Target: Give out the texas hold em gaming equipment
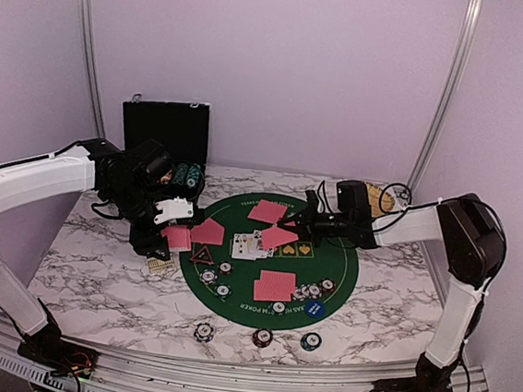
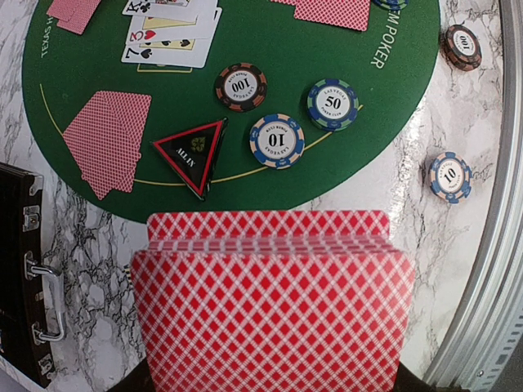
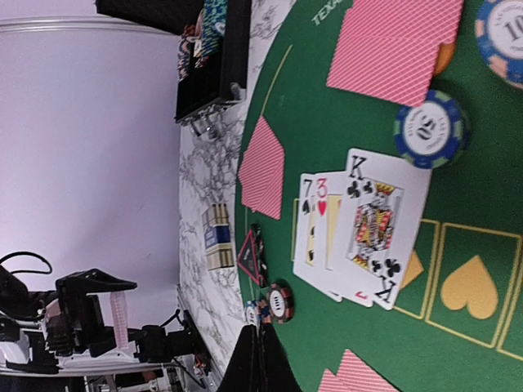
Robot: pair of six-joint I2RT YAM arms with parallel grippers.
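Overhead, I see a white marble table (image 1: 96,273) inside lilac walls (image 1: 275,58). My left gripper (image 1: 174,222) pinches a red-backed deck (image 2: 270,302) beside the round green mat (image 1: 347,269) (cards (image 1: 276,285) and chips (image 1: 223,291) lie there). My right gripper (image 1: 294,225) is pressed together on a red-backed card above it.

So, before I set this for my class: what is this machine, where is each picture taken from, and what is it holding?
Two robot arms stand at a marble table. One picture looks down from above; the other two come from a camera on each wrist. On the table lie a green poker mat, chips, face-up cards, face-down cards and a black case. The left claw grips a deck of red-backed cards; the right claw is shut on a red-backed card.
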